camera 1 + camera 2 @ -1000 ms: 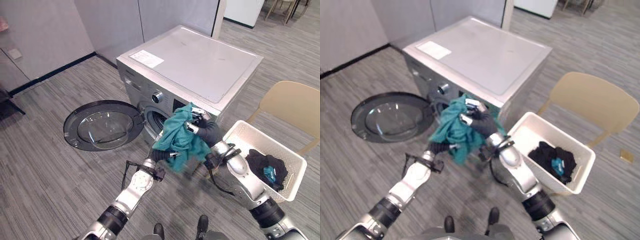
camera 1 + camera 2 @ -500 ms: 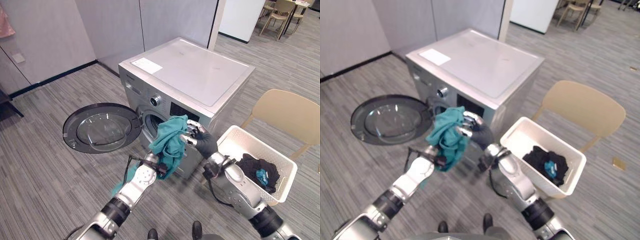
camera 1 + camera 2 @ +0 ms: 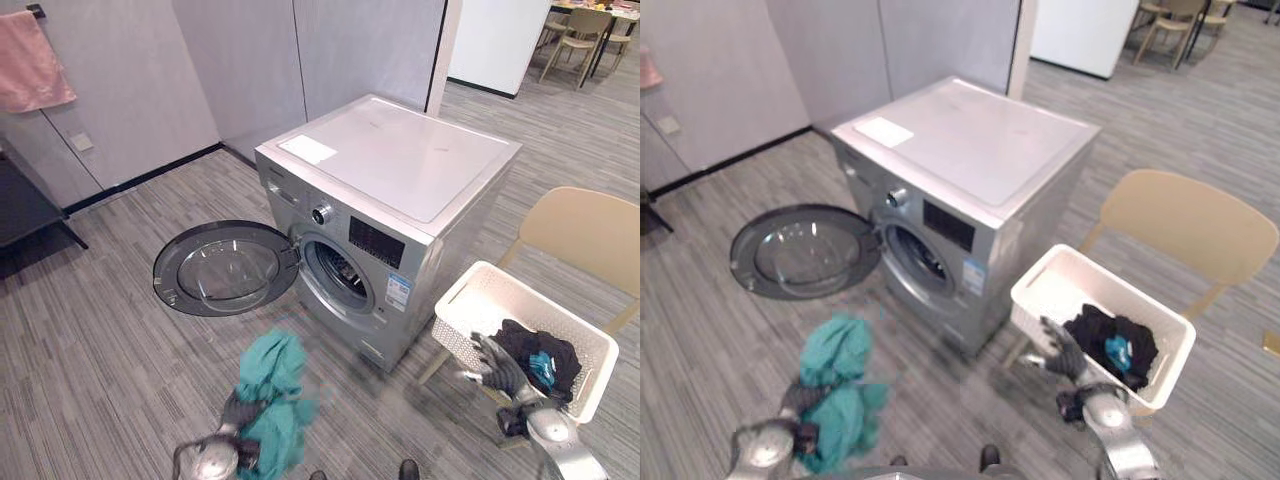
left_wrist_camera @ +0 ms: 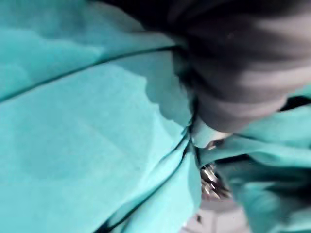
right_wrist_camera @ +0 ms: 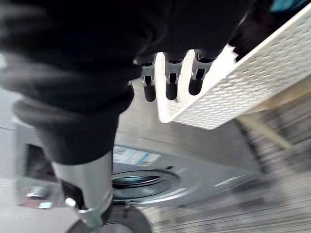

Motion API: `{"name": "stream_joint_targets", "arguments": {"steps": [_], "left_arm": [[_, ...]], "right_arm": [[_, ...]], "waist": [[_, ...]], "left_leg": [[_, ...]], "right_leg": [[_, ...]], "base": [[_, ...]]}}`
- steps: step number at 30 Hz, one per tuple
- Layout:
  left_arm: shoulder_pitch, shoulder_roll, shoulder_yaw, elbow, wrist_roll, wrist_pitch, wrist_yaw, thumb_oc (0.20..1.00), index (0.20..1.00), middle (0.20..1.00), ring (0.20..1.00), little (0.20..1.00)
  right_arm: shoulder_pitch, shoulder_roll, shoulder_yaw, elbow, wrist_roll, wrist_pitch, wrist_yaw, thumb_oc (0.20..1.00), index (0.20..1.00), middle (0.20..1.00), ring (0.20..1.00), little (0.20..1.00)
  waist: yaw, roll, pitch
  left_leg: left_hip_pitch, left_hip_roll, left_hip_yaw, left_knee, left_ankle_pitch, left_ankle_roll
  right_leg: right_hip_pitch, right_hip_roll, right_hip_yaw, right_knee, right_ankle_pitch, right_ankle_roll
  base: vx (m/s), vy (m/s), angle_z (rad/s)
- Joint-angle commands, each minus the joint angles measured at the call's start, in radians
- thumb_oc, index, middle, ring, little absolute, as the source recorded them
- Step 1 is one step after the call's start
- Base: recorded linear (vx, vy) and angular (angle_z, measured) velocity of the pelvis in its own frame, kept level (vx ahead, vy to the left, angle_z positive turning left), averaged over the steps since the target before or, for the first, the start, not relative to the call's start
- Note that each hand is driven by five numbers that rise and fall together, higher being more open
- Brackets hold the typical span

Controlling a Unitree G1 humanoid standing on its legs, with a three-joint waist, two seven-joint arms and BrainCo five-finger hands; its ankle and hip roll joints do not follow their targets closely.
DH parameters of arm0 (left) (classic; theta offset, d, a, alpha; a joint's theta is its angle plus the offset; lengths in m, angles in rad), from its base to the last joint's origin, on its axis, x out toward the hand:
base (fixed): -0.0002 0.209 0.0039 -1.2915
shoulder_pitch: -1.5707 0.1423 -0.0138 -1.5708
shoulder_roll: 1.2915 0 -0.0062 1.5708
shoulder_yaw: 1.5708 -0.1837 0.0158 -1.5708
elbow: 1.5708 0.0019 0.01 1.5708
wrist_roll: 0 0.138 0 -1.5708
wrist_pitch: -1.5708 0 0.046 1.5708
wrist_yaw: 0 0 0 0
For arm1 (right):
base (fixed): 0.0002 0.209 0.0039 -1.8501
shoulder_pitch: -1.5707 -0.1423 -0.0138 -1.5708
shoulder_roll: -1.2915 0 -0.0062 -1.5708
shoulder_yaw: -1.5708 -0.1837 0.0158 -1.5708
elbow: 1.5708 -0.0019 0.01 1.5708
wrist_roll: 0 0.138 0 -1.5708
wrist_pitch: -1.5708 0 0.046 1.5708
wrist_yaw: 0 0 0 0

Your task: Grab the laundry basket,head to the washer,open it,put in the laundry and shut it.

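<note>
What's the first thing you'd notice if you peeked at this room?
A silver washing machine stands in the middle, its round door swung wide open. Below it, a bright teal cloth hangs bunched over the robot's left hand. To the right, a white laundry basket holds dark clothes.

Beige chair [image 3: 583, 225] stands on grey plank floor [image 3: 100, 350], right of the machine. Pink towel [image 3: 34, 72] hangs on the far left wall. Grey wall panels [image 3: 250, 60] run behind, with dark skirting [image 3: 140, 180] at their foot. More chairs [image 3: 578, 28] stand far back right, beside a white door [image 3: 497, 40].
</note>
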Motion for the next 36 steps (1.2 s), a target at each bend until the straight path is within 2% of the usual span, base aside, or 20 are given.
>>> {"name": "stream_joint_targets", "arguments": {"steps": [1,7,9,10,11,16,18,20,21,22,23,24,25,26,27,28,31,34,35,36], "left_arm": [[-0.090,0.029,0.036,0.015,0.005,-0.030,0.008,0.200,0.200,0.200,0.200,0.200],[-0.108,0.013,0.082,0.111,0.011,-0.028,0.068,0.200,0.200,0.200,0.200,0.200],[-0.120,0.006,0.083,0.110,0.006,-0.026,0.084,0.200,0.200,0.200,0.200,0.200],[-0.120,0.006,0.084,0.110,0.006,-0.026,0.084,0.200,0.200,0.200,0.200,0.200],[-0.118,0.001,0.089,0.098,0.009,-0.023,0.090,0.200,0.200,0.200,0.200,0.200],[-0.133,-0.013,0.092,0.116,0.009,-0.018,0.113,0.200,0.200,0.200,0.200,0.200],[-0.127,-0.018,0.086,0.111,0.017,-0.016,0.108,0.200,0.200,0.200,0.200,0.200],[-0.129,-0.020,0.075,0.124,0.032,-0.014,0.106,0.200,0.200,0.200,0.200,0.200],[-0.134,-0.011,0.077,0.128,0.040,-0.013,0.104,0.200,0.200,0.200,0.200,0.200],[-0.150,0.010,0.070,0.119,0.048,-0.010,0.105,0.200,0.200,0.200,0.200,0.200],[-0.164,0.020,0.065,0.118,0.057,-0.012,0.109,0.200,0.200,0.200,0.200,0.200],[-0.177,0.031,0.056,0.103,0.069,-0.014,0.110,0.200,0.200,0.200,0.200,0.200],[-0.185,0.030,0.043,0.090,0.070,-0.017,0.104,0.200,0.200,0.200,0.200,0.200],[-0.185,0.029,0.043,0.090,0.070,-0.017,0.104,0.200,0.200,0.200,0.200,0.200],[-0.204,0.020,0.023,0.096,0.078,-0.011,0.097,0.200,0.200,0.200,0.200,0.200],[-0.208,0.015,0.025,0.107,0.083,-0.010,0.103,0.200,0.200,0.200,0.200,0.200],[-0.201,0.003,-0.009,0.090,0.098,-0.016,0.081,0.200,0.200,0.200,0.200,0.200],[-0.204,-0.004,-0.047,0.068,0.104,-0.017,0.056,0.200,0.200,0.200,0.200,0.200],[-0.204,-0.004,-0.047,0.067,0.104,-0.017,0.056,0.200,0.200,0.200,0.200,0.200],[-0.219,-0.010,-0.076,0.061,0.110,-0.015,0.043,0.200,0.200,0.200,0.200,0.200]], "right_arm": [[-0.059,-0.026,0.021,-0.019,-0.094,-0.048,-0.015,1.000,1.000,1.000,1.000,1.000],[-0.085,-0.007,0.043,0.128,-0.121,-0.047,-0.054,1.000,1.000,1.000,1.000,1.000],[-0.090,0.009,0.038,0.179,-0.122,-0.041,-0.081,1.000,1.000,1.000,1.000,1.000],[-0.091,0.009,0.038,0.179,-0.122,-0.041,-0.081,1.000,1.000,1.000,1.000,1.000],[-0.094,0.021,0.043,0.205,-0.128,-0.028,-0.095,1.000,1.000,1.000,1.000,1.000],[-0.107,0.036,0.053,0.252,-0.135,-0.007,-0.122,1.000,1.000,1.000,1.000,1.000],[-0.115,0.043,0.058,0.268,-0.148,-0.003,-0.120,1.000,1.000,1.000,1.000,1.000],[-0.132,0.055,0.070,0.277,-0.159,0.001,-0.126,1.000,1.000,1.000,1.000,1.000],[-0.138,0.072,0.072,0.269,-0.156,0.004,-0.123,1.000,1.000,1.000,1.000,1.000],[-0.158,0.084,0.088,0.259,-0.154,0.004,-0.125,1.000,1.000,1.000,1.000,1.000],[-0.167,0.092,0.096,0.250,-0.154,0.002,-0.128,1.000,1.000,1.000,1.000,1.000],[-0.183,0.103,0.111,0.234,-0.150,-0.001,-0.124,1.000,1.000,1.000,1.000,1.000],[-0.190,0.099,0.123,0.209,-0.152,-0.001,-0.118,1.000,1.000,1.000,1.000,1.000],[-0.190,0.099,0.123,0.209,-0.152,-0.001,-0.118,1.000,1.000,1.000,1.000,1.000],[-0.189,0.099,0.131,0.218,-0.153,0.002,-0.121,1.000,1.000,1.000,1.000,1.000],[-0.189,0.098,0.134,0.236,-0.161,0.003,-0.125,1.000,1.000,1.000,1.000,1.000],[-0.167,0.095,0.137,0.242,-0.161,0.003,-0.119,1.000,1.000,1.000,1.000,1.000],[-0.156,0.076,0.133,0.266,-0.166,-0.002,-0.118,1.000,1.000,1.000,1.000,1.000],[-0.156,0.076,0.133,0.266,-0.166,-0.002,-0.118,1.000,1.000,1.000,1.000,1.000],[-0.159,0.058,0.132,0.264,-0.161,-0.001,-0.117,1.000,1.000,1.000,1.000,1.000]], "waist": [[0.027,-0.039,0.023],[0.056,-0.051,0.096],[0.053,-0.055,0.108],[0.051,-0.055,0.106],[0.051,-0.056,0.101],[0.043,-0.064,0.088],[0.046,-0.056,0.078],[0.051,-0.067,0.064],[0.058,-0.083,0.067],[0.055,-0.095,0.088],[0.051,-0.096,0.100],[0.037,-0.086,0.118],[0.017,-0.065,0.140],[0.017,-0.064,0.140],[-0.001,-0.068,0.153],[-0.001,-0.066,0.155],[-0.007,-0.081,0.133],[-0.023,-0.100,0.119],[-0.024,-0.099,0.119],[-0.025,-0.106,0.120]], "left_leg": [[-0.012,-0.052,-0.006,0.011,-0.021,0.013],[-0.132,-0.062,-0.036,0.140,-0.027,-0.008],[-0.174,-0.035,0.038,0.164,-0.017,-0.018],[-0.178,-0.035,0.036,0.163,-0.015,-0.018],[-0.178,-0.003,0.129,0.135,-0.005,-0.013],[-0.215,0.064,0.265,0.053,0.047,-0.041],[-0.196,0.076,0.279,0.023,0.059,-0.044],[-0.197,0.049,0.275,0.053,0.037,-0.025],[-0.189,0.022,0.270,0.074,-0.001,0.001],[-0.168,-0.008,0.260,0.091,-0.043,0.033],[-0.156,-0.019,0.255,0.096,-0.059,0.046],[-0.115,-0.029,0.243,0.087,-0.085,0.062],[-0.043,-0.035,0.232,0.062,-0.107,0.066],[-0.041,-0.033,0.232,0.061,-0.107,0.065],[0.030,-0.047,0.217,0.039,-0.142,0.056],[0.043,-0.044,0.214,0.042,-0.156,0.052],[0.061,-0.045,0.206,0.098,-0.206,0.041],[0.004,-0.003,0.228,0.295,-0.180,-0.005],[-0.001,0.000,0.227,0.302,-0.184,-0.005],[-0.053,0.035,0.220,0.430,-0.138,-0.025]], "right_leg": [[0.015,0.027,0.018,0.077,-0.122,0.006],[0.003,0.016,-0.038,0.067,-0.134,-0.014],[0.014,0.000,-0.105,0.051,-0.145,-0.014],[0.011,0.000,-0.107,0.050,-0.143,-0.014],[0.024,-0.010,-0.148,0.036,-0.140,-0.007],[0.063,-0.049,-0.234,0.031,-0.166,0.014],[0.082,-0.055,-0.263,0.041,-0.181,0.022],[0.114,-0.099,-0.272,0.076,-0.179,0.040],[0.091,-0.138,-0.250,0.166,-0.167,0.052],[0.020,-0.172,-0.201,0.320,-0.118,0.064],[-0.019,-0.171,-0.171,0.380,-0.097,0.069],[-0.098,-0.136,-0.111,0.458,-0.100,0.060],[-0.179,-0.082,-0.096,0.418,-0.134,0.044],[-0.177,-0.080,-0.096,0.415,-0.133,0.043],[-0.241,-0.047,-0.141,0.209,-0.066,0.064],[-0.239,-0.049,-0.172,0.159,-0.050,0.073],[-0.201,-0.046,-0.185,0.130,-0.046,0.054],[-0.153,-0.044,-0.183,0.091,-0.027,0.012],[-0.153,-0.043,-0.184,0.090,-0.027,0.011],[-0.107,-0.022,-0.169,0.066,-0.045,-0.016]], "base": [[0.01,-0.075,0.07],[-0.04,-0.054,0.27],[0.00,0.001,0.91],[0.10,0.052,1.75],[0.18,0.062,1.64],[0.23,0.151,0.77],[0.30,0.230,0.74],[0.48,0.412,0.66],[0.52,0.539,0.23],[0.36,0.404,-0.04],[0.35,0.360,0.20],[0.49,0.268,0.41],[0.44,0.201,0.30],[0.69,-0.010,-0.11],[0.50,-0.127,-0.08],[0.59,-0.182,0.23],[0.26,-0.165,0.52],[0.19,-0.202,0.44],[0.18,-0.181,0.53],[0.16,-0.119,0.34]]}}
